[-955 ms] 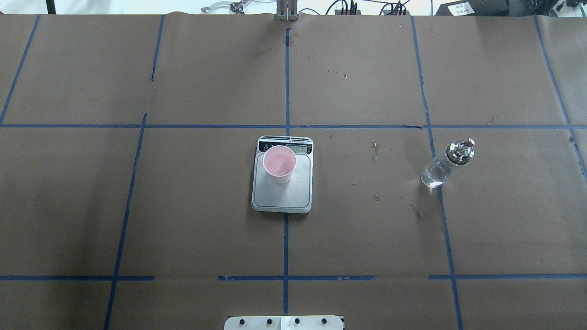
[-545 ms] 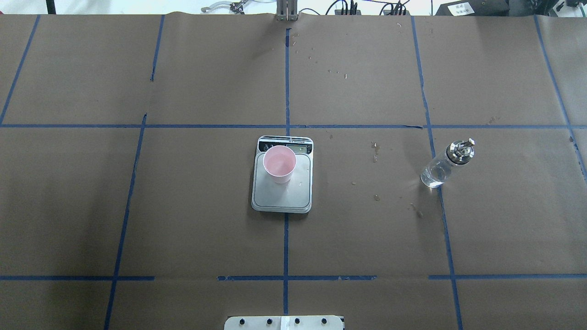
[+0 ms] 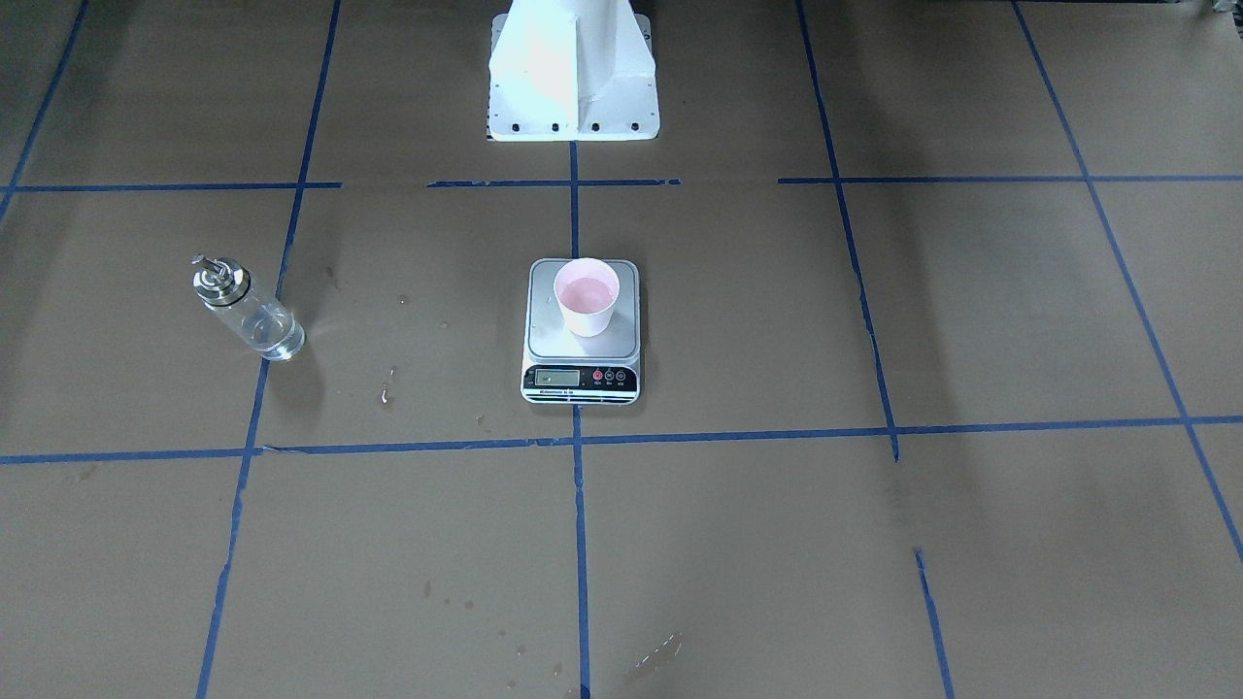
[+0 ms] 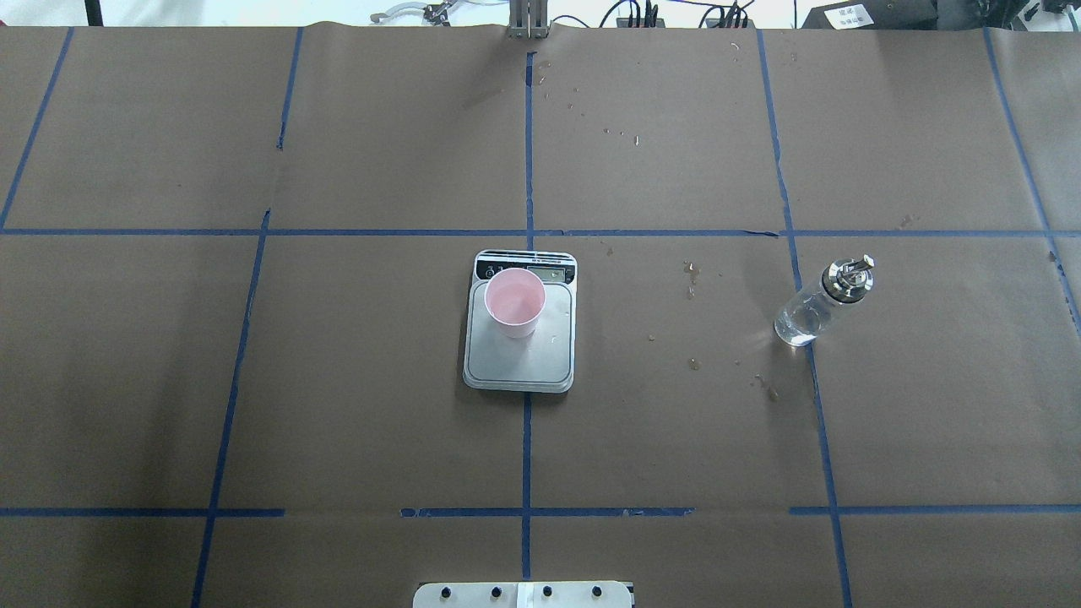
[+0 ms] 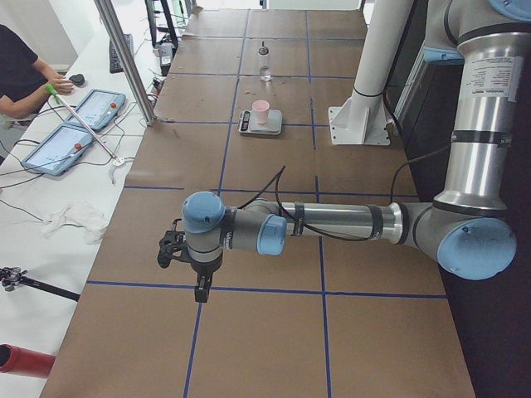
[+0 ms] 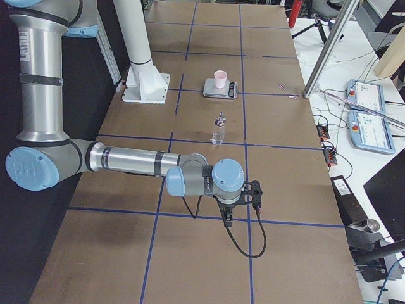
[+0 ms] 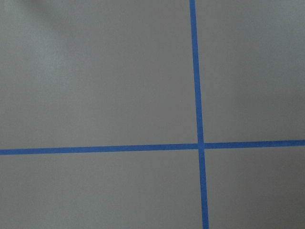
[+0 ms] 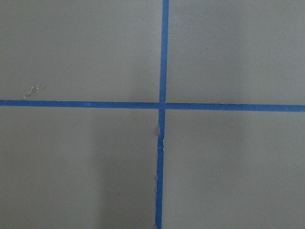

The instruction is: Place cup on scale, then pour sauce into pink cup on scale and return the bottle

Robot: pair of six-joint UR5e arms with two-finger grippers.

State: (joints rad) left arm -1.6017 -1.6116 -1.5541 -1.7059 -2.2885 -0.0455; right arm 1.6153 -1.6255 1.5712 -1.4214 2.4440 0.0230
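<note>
We see the pink cup (image 4: pixel 514 301) on the scale (image 4: pixel 518 363), the glass bottle (image 4: pixel 815 306) upright well to the scale's right. The left gripper (image 5: pixel 200 289) and right gripper (image 6: pixel 228 217) are far from it; we can't tell their finger state.

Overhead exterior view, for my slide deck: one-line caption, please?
Pale pink tapered cup on a silver-topped kitchen scale; metal-capped clear glass bottle stands apart.

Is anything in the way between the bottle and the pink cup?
Nothing visible is. Between the bottle and the cup on the scale there is only flat brown paper with a few small wet-looking spots. No object stands there.
</note>
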